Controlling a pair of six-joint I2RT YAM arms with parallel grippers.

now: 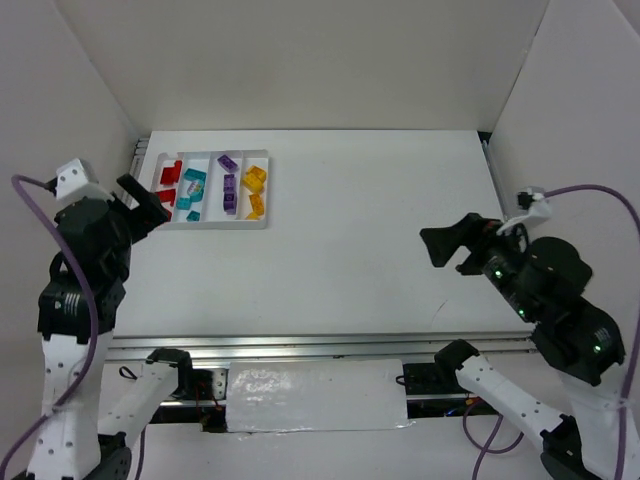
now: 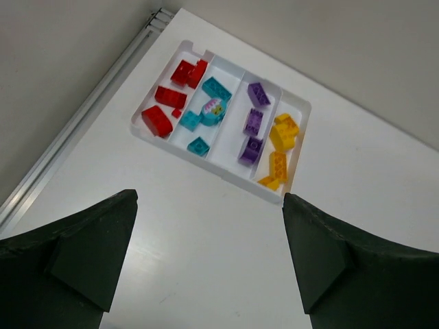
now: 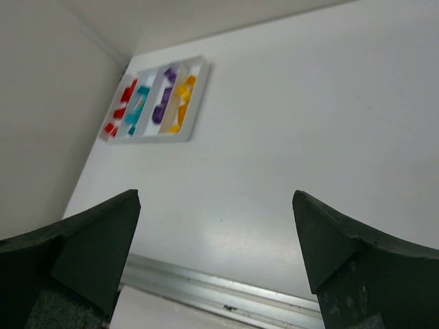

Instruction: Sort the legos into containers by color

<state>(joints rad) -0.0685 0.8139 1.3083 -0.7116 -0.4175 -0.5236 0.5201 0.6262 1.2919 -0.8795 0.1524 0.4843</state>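
Note:
A white tray (image 1: 266, 190) of four long containers stands at the table's far left. The legos lie inside by colour: red (image 1: 170, 173) in the leftmost, teal (image 1: 193, 181) beside them, then purple (image 1: 229, 187) and yellow (image 1: 256, 180). The left wrist view shows the same order, red (image 2: 170, 96), teal (image 2: 217, 88), purple (image 2: 254, 121), yellow (image 2: 282, 130). My left gripper (image 1: 148, 203) hangs open and empty just left of and nearer than the tray (image 2: 226, 170). My right gripper (image 1: 448, 247) stands open and empty at the table's right, far from the tray (image 3: 195, 110).
White walls close in the table on the left, back and right. A metal rail (image 1: 320, 346) runs along the near edge, with a white plate (image 1: 315, 396) between the arm bases. A second rail (image 2: 82, 116) lines the table's left edge.

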